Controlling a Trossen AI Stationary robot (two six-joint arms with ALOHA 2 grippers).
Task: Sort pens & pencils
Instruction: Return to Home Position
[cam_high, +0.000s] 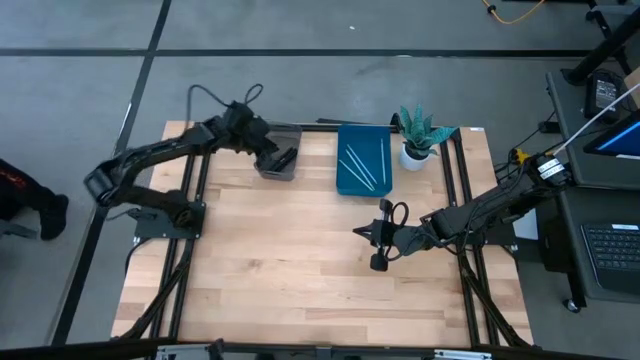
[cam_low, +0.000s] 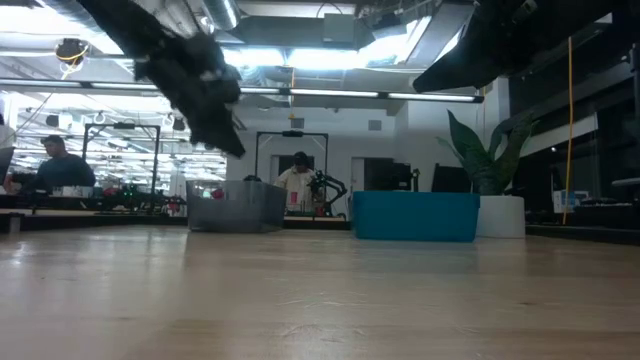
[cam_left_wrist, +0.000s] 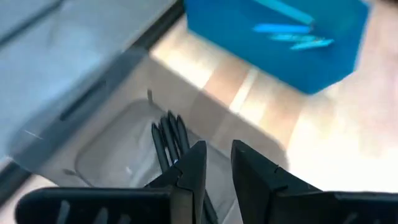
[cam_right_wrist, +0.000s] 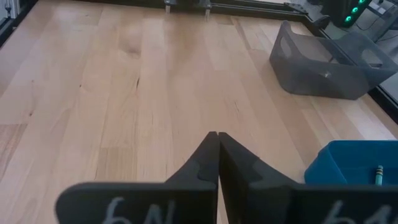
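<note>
Several black pens (cam_left_wrist: 166, 140) lie side by side on the floor of the grey bin (cam_high: 283, 168) at the table's far edge. My left gripper (cam_left_wrist: 219, 149) hovers just above them, open, with nothing between its fingers; it also shows over the bin in the high view (cam_high: 272, 152). Pale blue-teal pencils (cam_high: 362, 165) lie in the blue tray (cam_high: 345, 180) to the bin's right. My right gripper (cam_right_wrist: 216, 138) is shut and holds nothing, raised above the bare wood at the table's middle right (cam_high: 368, 240).
A potted plant (cam_high: 418, 135) in a white pot stands right of the blue tray at the far edge. Black cables loop by my right arm (cam_high: 398, 213). Bare wooden tabletop (cam_high: 290, 270) spreads across the middle and near side. People sit in the room behind the table (cam_low: 60, 165).
</note>
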